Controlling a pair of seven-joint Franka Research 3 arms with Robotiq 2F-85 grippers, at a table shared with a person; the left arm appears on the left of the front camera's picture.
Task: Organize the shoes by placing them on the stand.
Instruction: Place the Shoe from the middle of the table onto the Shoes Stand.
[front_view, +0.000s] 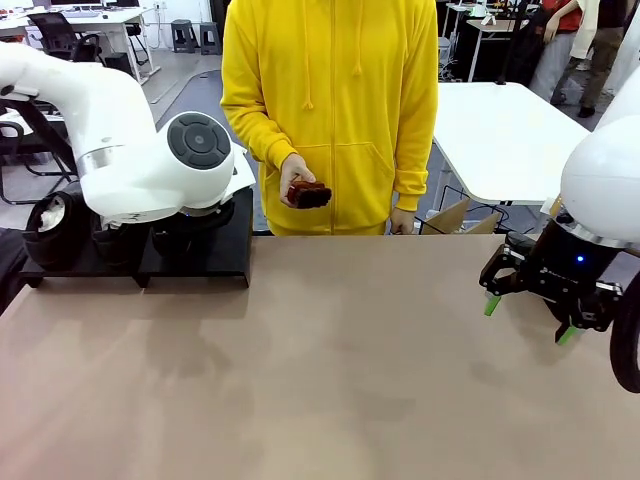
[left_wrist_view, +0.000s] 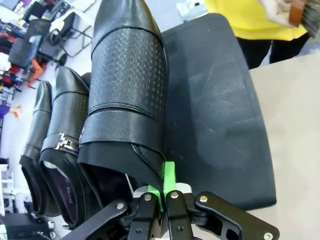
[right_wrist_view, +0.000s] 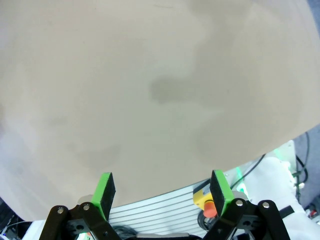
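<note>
In the left wrist view my left gripper is shut on the rim of a glossy black shoe with a perforated upper. That shoe is held just above the matte black stand. Two more black shoes stand side by side beyond it on the stand. From the front, the left arm hangs over the stand, and one shoe shows at its left end. My right gripper hovers open and empty above the brown table, with its green pads wide apart.
A person in a yellow hoodie stands at the far side and holds a small brown brush in one hand. A white table stands behind at the right. A cardboard box sits by the far edge.
</note>
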